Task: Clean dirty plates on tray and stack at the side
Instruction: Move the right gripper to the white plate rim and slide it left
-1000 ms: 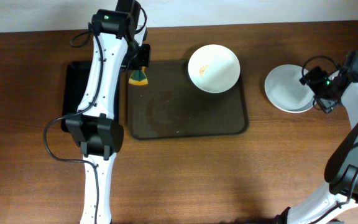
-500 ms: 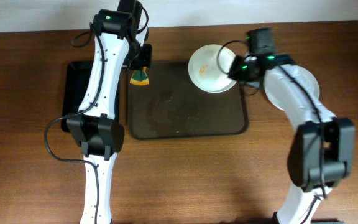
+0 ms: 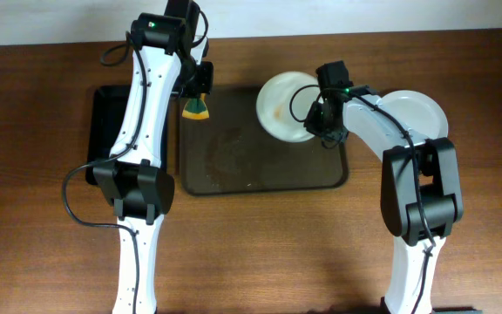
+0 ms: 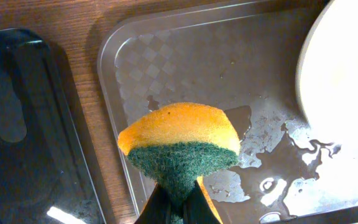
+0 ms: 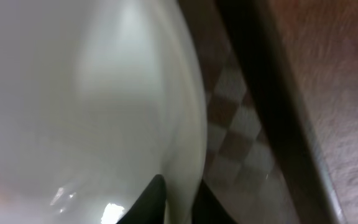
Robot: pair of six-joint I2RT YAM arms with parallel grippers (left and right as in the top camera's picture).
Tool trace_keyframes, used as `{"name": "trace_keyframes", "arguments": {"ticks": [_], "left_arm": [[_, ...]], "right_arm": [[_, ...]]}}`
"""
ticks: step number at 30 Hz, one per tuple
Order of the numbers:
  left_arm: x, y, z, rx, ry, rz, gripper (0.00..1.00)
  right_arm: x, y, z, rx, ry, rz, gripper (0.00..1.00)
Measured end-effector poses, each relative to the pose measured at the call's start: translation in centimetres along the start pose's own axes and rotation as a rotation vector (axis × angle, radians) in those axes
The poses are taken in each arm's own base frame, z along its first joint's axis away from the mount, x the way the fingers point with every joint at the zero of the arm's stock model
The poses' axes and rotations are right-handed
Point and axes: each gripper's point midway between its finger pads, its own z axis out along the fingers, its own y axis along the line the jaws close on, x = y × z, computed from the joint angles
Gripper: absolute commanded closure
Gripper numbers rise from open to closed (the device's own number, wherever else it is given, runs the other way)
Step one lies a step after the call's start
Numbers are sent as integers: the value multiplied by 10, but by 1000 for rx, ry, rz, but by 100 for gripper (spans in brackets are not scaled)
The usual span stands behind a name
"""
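Nipping the plate (image 3: 281, 105) rim is the right pincer (image 3: 319, 124).

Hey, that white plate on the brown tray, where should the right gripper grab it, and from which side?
Its right rim, approached from the right. The white plate sits wide and shallow on the tray, so only the thin upturned edge suits a pinch. The right gripper straddles that edge, while the sponge is on the left.
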Motion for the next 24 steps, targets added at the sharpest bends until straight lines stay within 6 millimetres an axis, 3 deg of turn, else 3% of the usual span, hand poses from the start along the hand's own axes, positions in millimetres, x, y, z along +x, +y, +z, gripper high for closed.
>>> {"name": "trace_keyframes", "arguments": {"ticks": [6,9,16,20,24], "left_arm": [[0,0,0,0,0,0,99],[0,0,0,0,-2,0,99],[-1,0,0,1,-4,0,99],[-1,0,0,1,-4,0,99],[-1,0,0,0,-4,0,99]], "right_arm": [[35,9,-5,-20,138,-68,93],[59,25,-6,-29,188,-144,89],[98,57,-10,-67,245,-281,60],[96,57,-18,-70,272,-347,53],[56,80,-38,-152,159,-479,52]]}}
